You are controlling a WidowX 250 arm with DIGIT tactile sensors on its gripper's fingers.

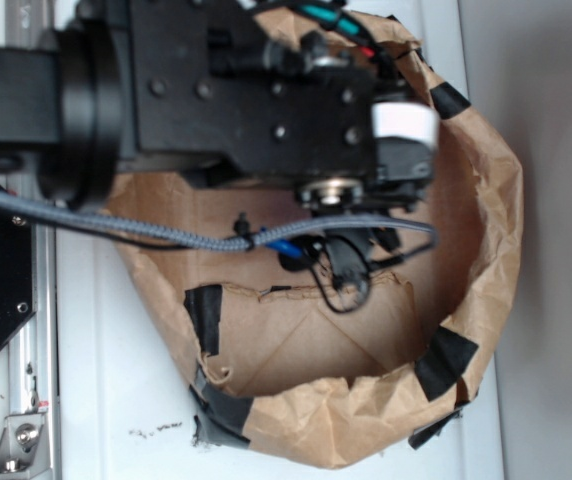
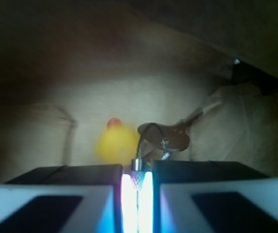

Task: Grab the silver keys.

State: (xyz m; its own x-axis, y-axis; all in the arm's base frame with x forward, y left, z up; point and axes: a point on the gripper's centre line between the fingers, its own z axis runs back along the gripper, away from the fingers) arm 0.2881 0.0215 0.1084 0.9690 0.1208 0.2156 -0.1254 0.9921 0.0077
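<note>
Fingers [image 2: 137, 194]: mine, two dark blocks with pale front faces, drawn almost together, only a thin bright slit between them.
Grip: I am clenched on a small silver piece at the top of that slit, part of the key bunch.
Keys [image 2: 161, 141]: a dull silver bunch rising just above my fingertips, a thin dark wire loop arching over it and one key pointing up to the right; it sits inside the paper bag.
Duck [image 2: 114, 143]: a small yellow rubber toy with a red spot on top, just left of the keys and close to them; blurred, so I cannot tell if they touch.
Bag [image 1: 486, 200]: crumpled brown paper, rim rolled down and patched with black tape, walls all around me.
Arm [image 1: 246, 90]: black, reaching over the bag's mouth from the left, a grey braided cable trailing below it.
Bench [image 1: 106, 380]: white, carrying the bag.
</note>
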